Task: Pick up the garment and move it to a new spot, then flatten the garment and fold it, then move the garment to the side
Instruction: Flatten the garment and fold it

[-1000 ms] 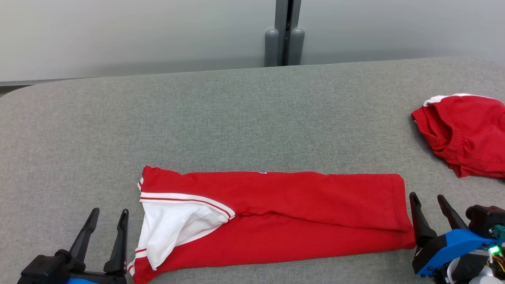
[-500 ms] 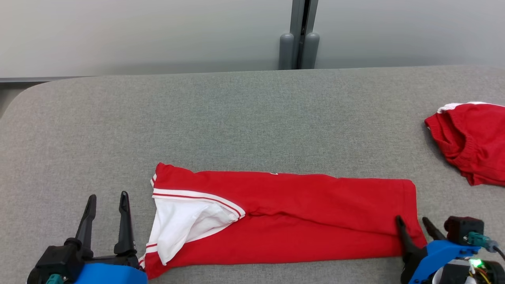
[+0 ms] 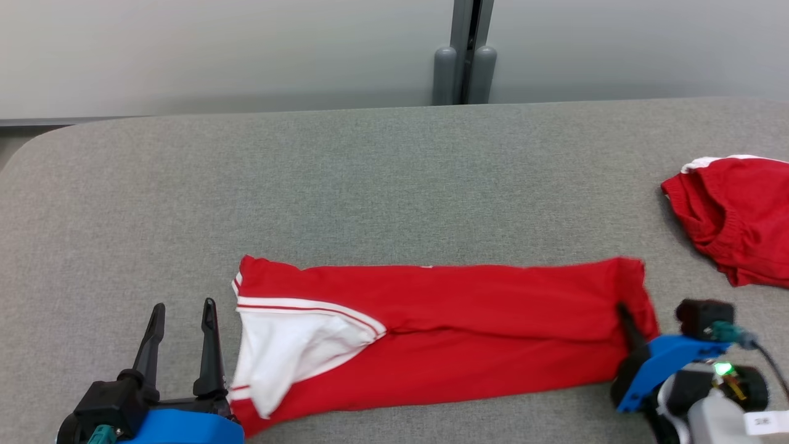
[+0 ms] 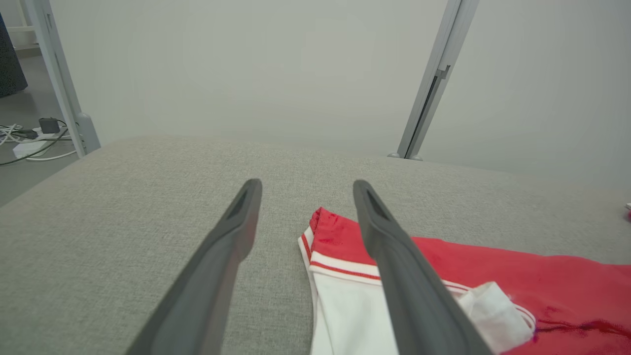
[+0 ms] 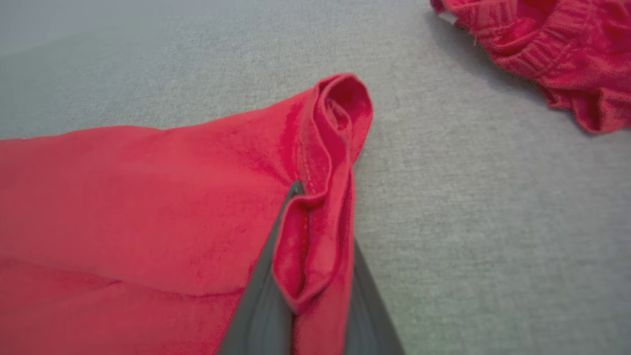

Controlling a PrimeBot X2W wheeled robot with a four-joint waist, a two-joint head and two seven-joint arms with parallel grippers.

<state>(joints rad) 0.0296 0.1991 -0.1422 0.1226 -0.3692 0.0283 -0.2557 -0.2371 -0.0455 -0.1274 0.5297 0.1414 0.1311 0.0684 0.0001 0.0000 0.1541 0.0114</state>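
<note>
The right gripper, a second ago spread just beside the garment, has moved onto its right end and closed on the hem, which is now bunched up between the fingers instead of lying flat.

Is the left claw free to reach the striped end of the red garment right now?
Probably yes. The left claw is open, empty and just beside the striped end of the garment, with only bare table between them.
</note>
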